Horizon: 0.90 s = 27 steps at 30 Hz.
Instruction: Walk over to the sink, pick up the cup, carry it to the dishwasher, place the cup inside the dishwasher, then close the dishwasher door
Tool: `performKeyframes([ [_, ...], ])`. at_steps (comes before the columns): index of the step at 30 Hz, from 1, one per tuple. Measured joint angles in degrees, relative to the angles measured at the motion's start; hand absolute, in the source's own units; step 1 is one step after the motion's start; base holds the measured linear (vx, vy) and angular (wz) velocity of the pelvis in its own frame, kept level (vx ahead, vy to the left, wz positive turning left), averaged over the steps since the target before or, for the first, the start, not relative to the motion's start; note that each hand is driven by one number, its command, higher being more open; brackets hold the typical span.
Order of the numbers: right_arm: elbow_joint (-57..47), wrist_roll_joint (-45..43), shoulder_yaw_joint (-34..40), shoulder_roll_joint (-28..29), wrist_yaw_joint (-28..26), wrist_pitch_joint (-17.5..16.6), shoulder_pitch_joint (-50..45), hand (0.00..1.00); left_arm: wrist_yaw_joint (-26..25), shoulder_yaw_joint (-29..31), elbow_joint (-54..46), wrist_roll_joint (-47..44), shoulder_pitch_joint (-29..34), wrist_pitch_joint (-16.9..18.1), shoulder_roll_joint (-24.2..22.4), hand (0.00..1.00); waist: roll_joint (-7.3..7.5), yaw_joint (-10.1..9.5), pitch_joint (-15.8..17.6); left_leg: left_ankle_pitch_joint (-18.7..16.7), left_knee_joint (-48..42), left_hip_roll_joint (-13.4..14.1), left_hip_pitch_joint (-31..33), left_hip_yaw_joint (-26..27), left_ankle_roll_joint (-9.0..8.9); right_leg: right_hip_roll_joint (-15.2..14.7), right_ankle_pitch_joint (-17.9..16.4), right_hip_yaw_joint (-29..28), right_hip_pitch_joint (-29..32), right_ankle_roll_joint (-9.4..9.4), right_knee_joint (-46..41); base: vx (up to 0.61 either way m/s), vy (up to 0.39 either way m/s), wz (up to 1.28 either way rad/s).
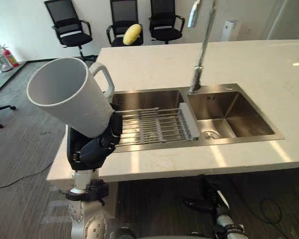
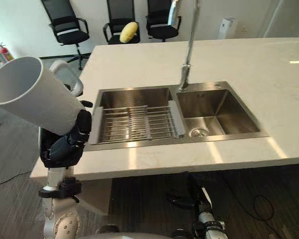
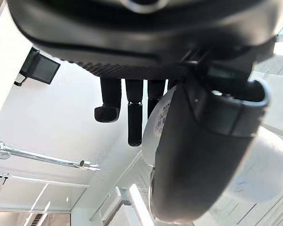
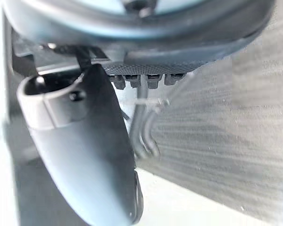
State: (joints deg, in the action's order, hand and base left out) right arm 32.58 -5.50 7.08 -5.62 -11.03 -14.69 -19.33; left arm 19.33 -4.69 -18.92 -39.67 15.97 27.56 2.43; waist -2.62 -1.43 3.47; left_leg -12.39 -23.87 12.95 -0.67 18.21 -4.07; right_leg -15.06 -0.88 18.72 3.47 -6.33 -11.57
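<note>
Gripping smooth white tapered cup (image 1: 70,94): dark left hand (image 1: 92,149).

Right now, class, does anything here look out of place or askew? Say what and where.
The white cup sits steeply tilted in the left hand, left of the sink. A yellow object lies on a black chair beyond the counter.

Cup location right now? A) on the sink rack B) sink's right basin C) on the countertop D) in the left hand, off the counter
D: the left hand is curled round the base of the white cup, holding it tilted in the air left of the sink.
</note>
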Motion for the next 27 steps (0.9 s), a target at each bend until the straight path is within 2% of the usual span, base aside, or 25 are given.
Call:
performKeyframes([
  [1, 1.06, 0.01, -0.06, 1.09, -0.08, -0.15, 0.16, 1.00, 0.39, -0.21, 2.06, -0.69, -0.87, 0.22, 0.65, 0.00, 0.44, 0.87, 0.08, -0.09, 6.07, -2.08, -1.07, -0.71, -0.18, -0.59, 0.33, 1.19, 0.35, -0.29, -0.16, -0.09, 0.426, 1.13],
  [2, 2.02, 0.01, -0.06, 1.71, -0.11, -0.34, 0.31, 1.00, 0.62, -0.22, 3.82, -1.16, -1.63, 0.28, 1.06, 0.00, 0.67, 1.00, 0.26, -0.14, 8.91, -2.92, -1.56, -0.94, -0.88, -0.70, 0.43, 1.82, 0.23, -0.45, 0.10, -0.09, 0.248, 0.76],
  [3, 6.05, 0.07, -0.47, 3.33, -0.39, -0.34, 1.20, 1.00, 0.39, 0.19, 9.02, -2.23, -2.25, 0.23, 2.06, 0.00, 2.00, 0.38, 1.08, 0.97, 10.10, -4.80, -2.60, -1.29, -0.66, -1.94, 1.69, 2.05, -0.91, -0.42, 0.62, -0.10, 0.188, 0.39],
  [6, 8.67, 0.06, -1.59, 4.02, -0.50, -0.43, 1.13, 1.00, -0.98, 0.39, 12.94, -2.70, -1.76, -0.43, 2.75, 0.00, 2.44, 0.54, 0.77, 0.78, 10.51, -5.84, -2.77, -1.92, 0.05, -2.08, 1.67, 2.53, -2.64, -0.42, 1.80, -0.13, 0.068, 0.18],
  [9, 9.25, -0.11, -1.23, 2.85, -0.03, -0.62, 1.20, 1.00, -1.72, -0.77, 12.94, -3.08, -1.79, -0.31, 3.98, 0.00, 2.40, 1.12, 0.37, 1.04, 10.36, -6.11, -1.79, -3.24, 0.04, -1.63, 1.77, 3.07, -2.82, -0.25, 2.94, -0.08, -0.016, 0.13],
  [12, 9.58, -0.08, -1.05, 0.65, 0.42, -0.67, 1.27, 1.00, -1.91, -3.82, 14.15, -2.88, -2.42, -0.30, 4.83, 0.00, 1.55, 1.88, 0.18, 2.11, 10.94, -5.60, -1.16, -5.37, -0.28, -0.52, 1.76, 4.08, -3.86, -0.23, 4.05, -0.01, -0.062, 0.29],
  [16, 9.63, 0.01, -1.25, -0.39, 0.72, -0.68, 1.77, 1.00, -3.55, -4.84, 16.31, -1.87, -2.70, -0.36, 5.24, 0.00, 0.86, 1.95, -0.19, 3.18, 12.39, -5.17, -1.11, -6.84, -0.61, 0.42, 1.43, 4.91, -4.44, -0.03, 4.86, 0.04, -0.061, 0.21],
  [20, 9.63, 0.11, -1.91, -0.43, 0.27, -0.68, 2.54, 1.00, -5.76, -4.64, 17.50, -1.92, -2.71, -0.69, 6.14, 0.00, 0.73, 1.40, -0.26, 4.29, 13.85, -4.81, -0.86, -9.83, -0.74, 1.70, -0.48, 4.89, -5.07, 0.66, 4.83, 0.06, -0.063, 0.34],
  [22, 9.63, 0.15, -2.50, -0.59, -0.12, -0.68, 2.51, 1.00, -5.94, -4.54, 17.39, -1.92, -2.48, -0.73, 6.27, 0.00, 0.69, 0.67, -0.28, 4.43, 13.85, -4.75, -0.72, -11.15, -0.63, 1.99, -1.70, 4.93, -5.98, 0.20, 4.48, 0.06, -0.057, 0.48],
  [24, 9.62, 0.16, -2.97, -0.57, -0.51, -0.70, 2.19, 1.00, -6.38, -4.24, 16.21, -1.91, -1.05, -0.78, 6.13, 0.00, 0.84, 0.90, -0.70, 5.29, 13.48, -5.47, 0.23, -12.17, 0.30, 2.43, -4.97, 3.26, -6.48, -0.01, 2.80, 0.04, -0.072, 0.79],
  [25, 9.62, 0.17, -3.05, -0.56, -0.53, -0.71, 2.03, 1.00, -6.40, -4.22, 15.76, -1.95, -0.78, -0.88, 6.01, 0.00, 0.87, 0.94, -0.83, 5.62, 13.52, -5.70, 0.63, -12.05, 0.67, 2.41, -5.12, 3.50, -6.77, 0.22, 2.64, 0.06, -0.064, 1.15],
  [26, 9.65, 0.21, -3.06, -0.63, -0.51, -0.69, 1.86, 1.00, -6.38, -4.19, 14.41, -2.07, -0.54, -1.13, 5.59, 0.00, 0.94, 0.74, -0.85, 6.65, 13.99, -5.99, 1.57, -10.42, 1.15, 1.85, -5.20, 6.11, -7.83, -0.13, 2.76, 0.08, -0.023, 1.46],
  [27, 9.62, 0.19, -3.04, -0.48, -0.27, -0.69, 1.90, 1.00, -5.92, -4.18, 13.00, -2.61, -0.65, -1.33, 5.23, 0.00, 1.23, 0.91, -0.82, 8.06, 15.32, -6.13, 2.17, -5.70, 2.40, 0.96, -4.81, 9.99, -8.86, -0.71, 2.71, 0.09, 0.001, 1.81],
])
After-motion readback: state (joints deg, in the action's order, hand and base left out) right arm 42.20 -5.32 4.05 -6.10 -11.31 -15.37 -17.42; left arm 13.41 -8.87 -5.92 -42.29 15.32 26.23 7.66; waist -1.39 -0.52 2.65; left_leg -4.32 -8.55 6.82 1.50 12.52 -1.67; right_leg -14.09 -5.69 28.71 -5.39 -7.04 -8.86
